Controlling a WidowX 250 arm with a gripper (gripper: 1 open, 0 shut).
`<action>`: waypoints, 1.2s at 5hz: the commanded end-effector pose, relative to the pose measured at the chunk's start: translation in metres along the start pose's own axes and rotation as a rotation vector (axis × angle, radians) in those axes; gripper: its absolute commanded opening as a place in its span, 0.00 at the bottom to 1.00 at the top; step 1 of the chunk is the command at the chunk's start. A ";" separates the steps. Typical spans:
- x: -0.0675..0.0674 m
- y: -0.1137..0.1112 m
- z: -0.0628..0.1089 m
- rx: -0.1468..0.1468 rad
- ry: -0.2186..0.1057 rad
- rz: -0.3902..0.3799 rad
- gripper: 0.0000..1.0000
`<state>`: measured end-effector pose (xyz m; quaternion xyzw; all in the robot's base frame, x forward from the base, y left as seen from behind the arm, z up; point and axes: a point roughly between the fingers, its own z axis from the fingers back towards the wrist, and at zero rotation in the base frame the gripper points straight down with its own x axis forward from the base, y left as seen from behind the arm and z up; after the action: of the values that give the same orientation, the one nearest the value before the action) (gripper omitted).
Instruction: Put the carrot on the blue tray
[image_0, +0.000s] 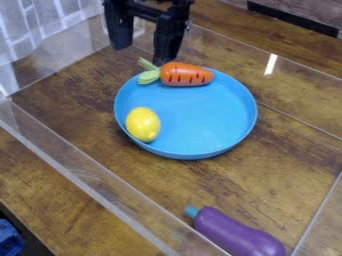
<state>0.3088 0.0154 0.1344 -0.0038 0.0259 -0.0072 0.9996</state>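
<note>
The orange carrot (185, 74) with its light green leafy stub lies on the far rim area of the round blue tray (214, 120), its tip pointing right. My gripper (144, 40) hangs above and just behind the carrot's leafy end, its two dark fingers spread apart and pointing down. The gripper is open with nothing between the fingers, and it does not touch the carrot.
A yellow lemon (143, 124) rests inside the tray on its left side. A purple eggplant (238, 236) lies on the wooden table at the front right. Clear plastic walls (80, 175) fence the work area on the left and front.
</note>
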 end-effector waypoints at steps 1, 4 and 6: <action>-0.007 0.006 0.009 -0.003 -0.036 0.000 1.00; 0.004 0.005 -0.003 -0.005 -0.036 -0.004 1.00; 0.010 0.003 -0.012 -0.004 -0.048 -0.048 1.00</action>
<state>0.3158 0.0166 0.1101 -0.0079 0.0216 -0.0334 0.9992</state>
